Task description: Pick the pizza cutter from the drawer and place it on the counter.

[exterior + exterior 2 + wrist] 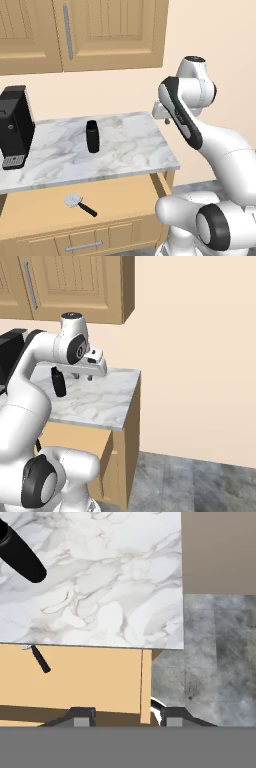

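Pizza cutter (pixel 79 204) lying in the open drawer (pixel 125 192) below the marble surface (pixel 125 145).

No legible brand, label or writing appears on any item. The pincer (pixel 82 376) hangs above the right end of the surface, its fingertips (pixel 82 716) set well apart and closed on nothing, touching nothing. The cutter lies flat on the drawer floor, wheel toward the back, black handle toward the front panel. A black cylinder bottle (pixel 92 135) stands upright on the surface, a black appliance (pixel 15 127) at its left end.
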Tool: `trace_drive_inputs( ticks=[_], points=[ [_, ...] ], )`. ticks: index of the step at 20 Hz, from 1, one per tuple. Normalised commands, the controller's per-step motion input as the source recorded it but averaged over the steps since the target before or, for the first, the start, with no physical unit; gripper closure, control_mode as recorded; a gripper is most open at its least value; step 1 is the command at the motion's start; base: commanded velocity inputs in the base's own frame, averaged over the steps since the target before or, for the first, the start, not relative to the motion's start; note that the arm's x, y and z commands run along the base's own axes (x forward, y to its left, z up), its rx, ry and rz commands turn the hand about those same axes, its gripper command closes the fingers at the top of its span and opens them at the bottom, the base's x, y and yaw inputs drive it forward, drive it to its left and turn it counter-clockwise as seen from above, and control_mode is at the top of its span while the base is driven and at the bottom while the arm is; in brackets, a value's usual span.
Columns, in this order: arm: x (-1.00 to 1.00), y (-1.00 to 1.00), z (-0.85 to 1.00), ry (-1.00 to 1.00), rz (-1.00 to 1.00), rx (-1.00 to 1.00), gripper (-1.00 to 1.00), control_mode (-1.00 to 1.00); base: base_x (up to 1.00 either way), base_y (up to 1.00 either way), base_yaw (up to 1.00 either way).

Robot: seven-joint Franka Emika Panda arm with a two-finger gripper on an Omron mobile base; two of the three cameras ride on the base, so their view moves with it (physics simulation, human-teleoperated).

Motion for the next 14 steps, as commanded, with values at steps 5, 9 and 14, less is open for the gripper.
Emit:
trace_drive_inputs(
  ticks=[5, 9, 14],
  points=[
    [0.0, 0.0, 0.0, 0.0, 0.0, 0.0, -1.0, 1.0, 0.0, 0.0, 0.0],
    [0.0, 0.0, 0.0, 0.0, 0.0, 0.0, -1.0, 1.0, -0.07, -0.24, 0.02],
    [0.0, 0.0, 0.0, 0.0, 0.0, 0.0, -1.0, 1.0, -0.1, -0.49, 0.18]
  ],
)
